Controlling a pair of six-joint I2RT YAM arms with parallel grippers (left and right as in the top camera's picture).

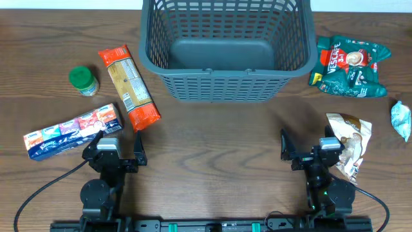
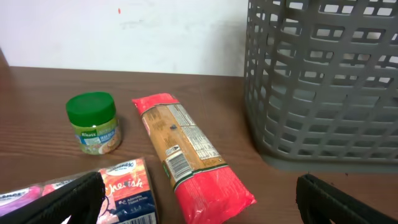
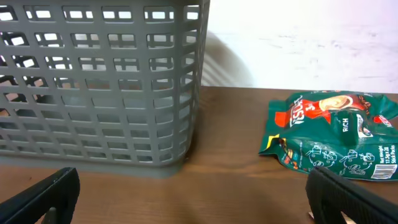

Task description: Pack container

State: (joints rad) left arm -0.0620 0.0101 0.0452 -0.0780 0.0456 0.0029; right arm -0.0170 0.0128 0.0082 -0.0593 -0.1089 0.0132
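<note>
1. On the left side of the brown wooden surface (image 1: 212,161) a pack of tissues (image 1: 72,132) lies slantwise. A green-lidded jar (image 1: 83,80) stands upright beyond it.
2. Just right of the jar, a red-ended pasta packet (image 1: 129,86) lies flat, its long side running toward the near edge.
3. Near the front edge, the left gripper (image 1: 116,147) has its fingers spread wide and holds nothing. The tissue pack's end is just beside it.
4. At the centre back stands the container (image 1: 225,84), upright on the surface, its solid floor in full view.
5. Right of centre, the right gripper (image 1: 308,148) is likewise spread apart and clamps nothing.
6. Beside the container's right wall lies a green coffee bag (image 1: 351,64). A tan snack bag (image 1: 351,138) lies just beside the right gripper, and a pale blue packet (image 1: 401,119) sits at the far right edge.
</note>
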